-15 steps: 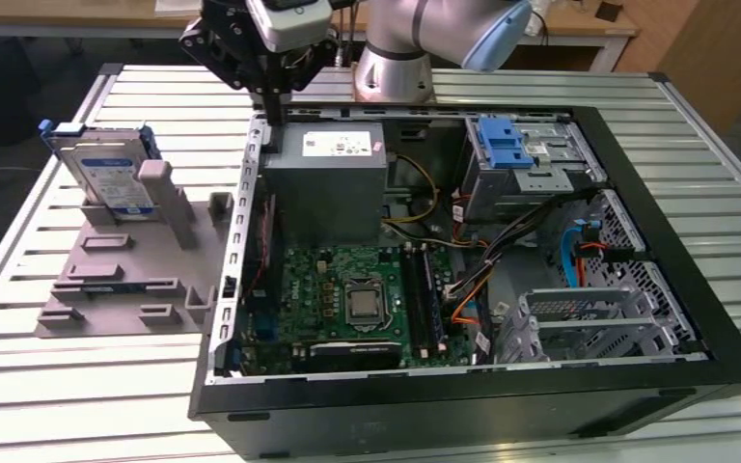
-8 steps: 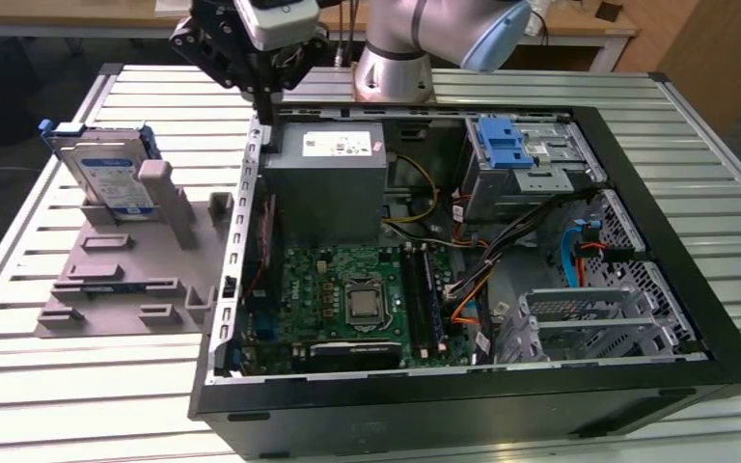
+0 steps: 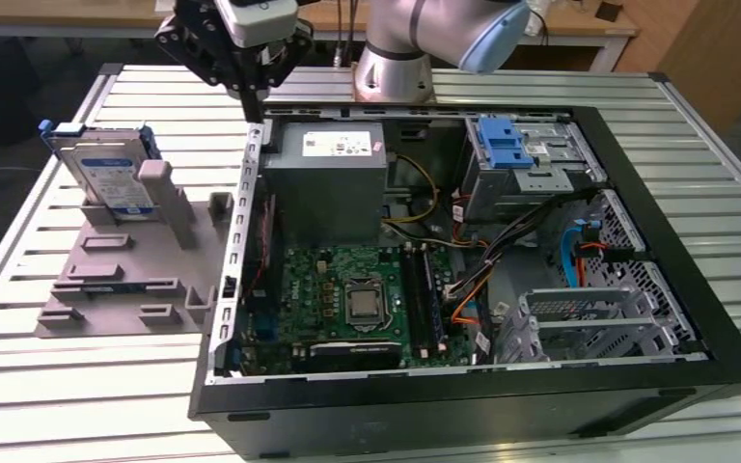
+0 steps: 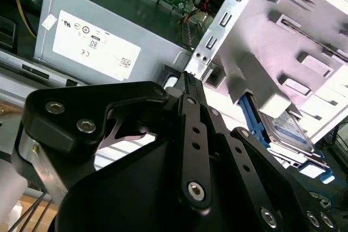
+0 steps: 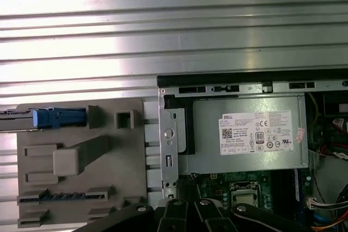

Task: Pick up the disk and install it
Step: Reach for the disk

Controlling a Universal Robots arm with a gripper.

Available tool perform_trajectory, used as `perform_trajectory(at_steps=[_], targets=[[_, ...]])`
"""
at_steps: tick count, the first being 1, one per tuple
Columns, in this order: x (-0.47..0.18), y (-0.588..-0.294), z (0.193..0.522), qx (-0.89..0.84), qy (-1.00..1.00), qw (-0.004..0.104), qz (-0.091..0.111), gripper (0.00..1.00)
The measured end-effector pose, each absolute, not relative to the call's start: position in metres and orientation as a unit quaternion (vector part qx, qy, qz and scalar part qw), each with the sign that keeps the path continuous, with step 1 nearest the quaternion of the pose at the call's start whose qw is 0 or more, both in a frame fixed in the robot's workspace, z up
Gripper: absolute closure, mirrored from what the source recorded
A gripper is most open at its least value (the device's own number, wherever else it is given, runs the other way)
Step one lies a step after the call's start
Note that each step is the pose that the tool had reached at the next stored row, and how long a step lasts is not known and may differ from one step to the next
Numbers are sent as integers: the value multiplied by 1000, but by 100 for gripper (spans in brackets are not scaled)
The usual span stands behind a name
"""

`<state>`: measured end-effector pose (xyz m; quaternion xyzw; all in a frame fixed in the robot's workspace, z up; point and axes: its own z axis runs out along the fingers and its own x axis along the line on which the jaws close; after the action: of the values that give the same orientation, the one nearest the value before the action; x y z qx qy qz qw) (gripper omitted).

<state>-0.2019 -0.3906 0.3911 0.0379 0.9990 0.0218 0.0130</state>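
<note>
**Gripper hovering at the case wall, disk standing in its fixture**

One black gripper (image 3: 258, 102), built of bolted flat links, is hanging from the one silver-and-blue arm (image 3: 425, 37). Its jaws are showing pressed together into a single narrow tip, gripping nothing, as is also appearing in the second wrist view (image 4: 187, 80). In the exterior view the tip is hovering over the far end of the computer case (image 3: 679, 381) wall on the exterior view's left, just beside the power-supply box (image 3: 332, 166).

The one disk (image 3: 103, 176), a flat silver rectangle with a white-and-blue label and blue plastic rails along its edges, is standing on edge in the fixture (image 3: 111, 282), outside the case on the exterior view's left and apart from the gripper. One tall blunt post (image 3: 162, 193) is rising just beside it. The fixture is a single matte grey plastic block with raised ribs and slots, and it is lying on the table (image 3: 49, 395) of ribbed, shiny metal slats.

The one black case is lying open on its side. Inside, one dull grey metal power-supply box is carrying one white sticker (image 3: 343, 145), one green motherboard (image 3: 325, 289) is lying flat, and one perforated metal drive cage (image 3: 538, 159) is bearing a blue plastic latch
</note>
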Motion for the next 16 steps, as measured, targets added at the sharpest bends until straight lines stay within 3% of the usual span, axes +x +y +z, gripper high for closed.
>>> perform_trajectory(at_steps=[16], targets=[[-220, -383, 390, 38, 999, 13, 22, 89]])
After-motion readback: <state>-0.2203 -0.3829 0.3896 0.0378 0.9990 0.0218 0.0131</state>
